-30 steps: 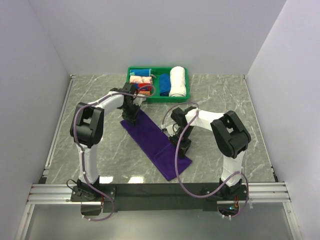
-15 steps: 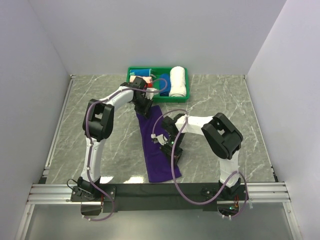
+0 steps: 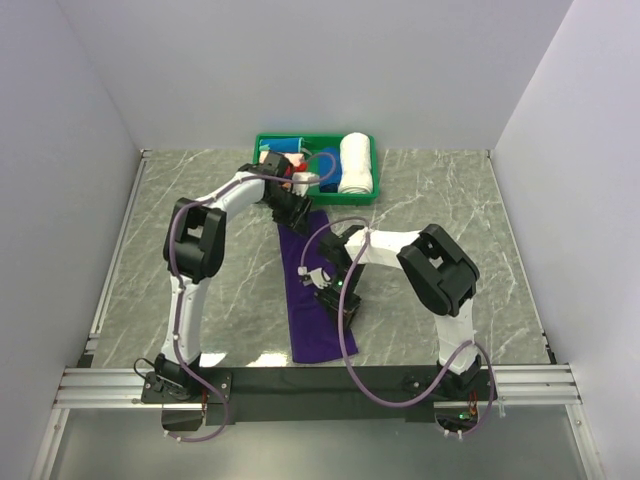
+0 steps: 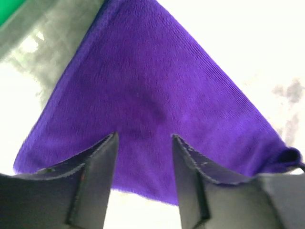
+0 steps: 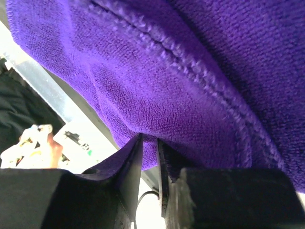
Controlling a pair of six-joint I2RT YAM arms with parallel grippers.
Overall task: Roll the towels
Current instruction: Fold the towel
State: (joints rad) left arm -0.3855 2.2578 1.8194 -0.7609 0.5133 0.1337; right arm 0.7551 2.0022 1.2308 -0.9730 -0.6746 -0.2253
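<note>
The purple towel point(image 3: 306, 318) is laid mid-table, from the green bin point(image 3: 350, 199) toward the near edge. Its right edge is by the slightly open right gripper point(image 5: 150, 141). The left gripper point(image 4: 144, 139) is spread, empty, over the far end. The cloth could be skewed by one-sided pulling.

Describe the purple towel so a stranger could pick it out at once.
On the grey marble table, find the green bin at the far edge. The purple towel stretches from near it toward the near edge as a long strip. Unlike the rolled towels in the bin, it is unrolled.
</note>
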